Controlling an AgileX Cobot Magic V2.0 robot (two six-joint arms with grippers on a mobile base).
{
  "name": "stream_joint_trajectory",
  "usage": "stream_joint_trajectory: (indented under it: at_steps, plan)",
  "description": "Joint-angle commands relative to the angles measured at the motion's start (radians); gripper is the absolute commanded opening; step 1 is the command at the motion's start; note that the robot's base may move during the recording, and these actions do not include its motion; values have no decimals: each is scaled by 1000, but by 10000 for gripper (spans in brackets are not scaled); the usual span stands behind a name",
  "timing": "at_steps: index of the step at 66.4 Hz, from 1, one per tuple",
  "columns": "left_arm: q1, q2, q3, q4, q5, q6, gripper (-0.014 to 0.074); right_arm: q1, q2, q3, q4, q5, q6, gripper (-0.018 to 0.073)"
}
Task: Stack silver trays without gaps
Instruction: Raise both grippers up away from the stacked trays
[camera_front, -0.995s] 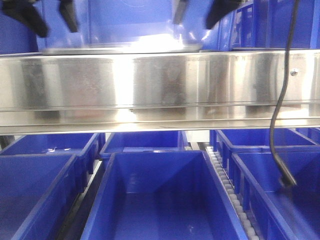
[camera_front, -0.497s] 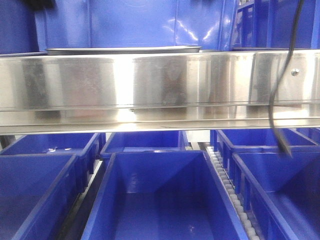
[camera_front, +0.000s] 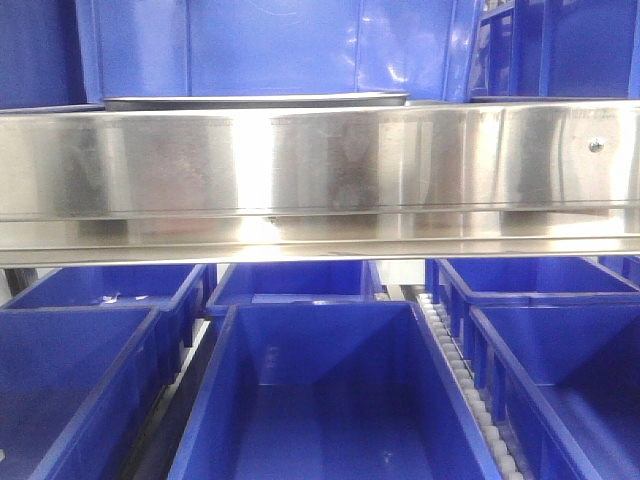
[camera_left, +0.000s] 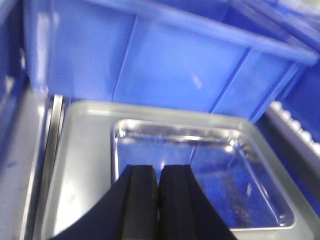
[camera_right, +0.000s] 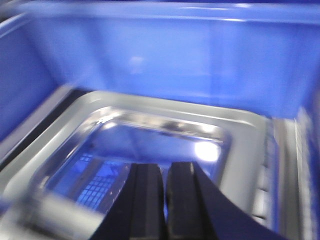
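Both pincers, left (camera_left: 159, 200) and right (camera_right: 165, 200), are clenched on nothing above the trays (camera_left: 165, 150). They and the dangling cable have left the front view. The trays lie nested, rims level, on the shelf behind the rail (camera_front: 320, 175), before a blue bin (camera_front: 270, 45); stacking appears finished.

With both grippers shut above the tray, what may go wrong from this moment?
1. The front view shows only a thin edge of the silver trays behind the steel rail, so a remaining gap could pass unnoticed.
2. The left gripper and right gripper hang empty, close above the tray; descending could knock the stack askew.
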Motion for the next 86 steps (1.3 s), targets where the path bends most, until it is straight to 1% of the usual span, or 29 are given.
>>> stream_joint_trajectory:
  at_steps: [1,8,15,19,28,36,41,45,53,57,63,65,72,74,79,83,86]
  plan:
    - [-8,-105,100,23,-127,-6,-8,25,-64,95,-46,-130,-14,-18]
    - [-8,-224,221,56,-191,-6,-8,37,-135,216,-49,-223,-15,-18]
    - [-8,-326,326,91,-205,-6,-8,37,-215,328,-52,-302,-15,-18]
    - [-8,-395,379,107,-217,-6,-8,37,-264,381,-70,-337,-15,-18]
    - [-8,-514,478,114,-260,-6,-8,37,-378,480,-99,-353,-15,-18]
    - [-8,-598,525,118,-256,-6,-8,37,-497,549,-104,-332,-15,-18]
    - [-8,-635,542,118,-256,-6,-8,37,-560,569,-104,-294,-15,-18]
    - [-8,-652,547,118,-248,-6,-8,37,-613,571,-131,-234,-15,-18]
    - [-8,-659,547,129,-230,-6,-8,37,-696,571,-234,-106,-15,-18]
    - [-6,-659,547,128,-230,-6,-8,37,-721,571,-244,-70,-12,-18]
    - [-6,-659,547,128,-226,-6,-8,35,-733,571,-246,-25,48,-18]
    - [-6,-659,547,128,-226,-6,-8,35,-733,571,-257,-11,52,-18]
    - [-6,-659,547,161,-225,-6,-8,35,-733,571,-288,-31,57,-18]
    - [-6,-659,550,177,-228,-6,-8,35,-733,571,-290,-38,67,-18]
    - [-6,-659,575,182,-240,-6,-7,35,-721,571,-315,-47,103,-18]
    - [-6,-659,598,156,-253,-6,-7,35,-698,571,-317,-75,113,-18]
    - [-6,-659,629,125,-283,-6,-7,35,-659,571,-317,-128,113,-18]
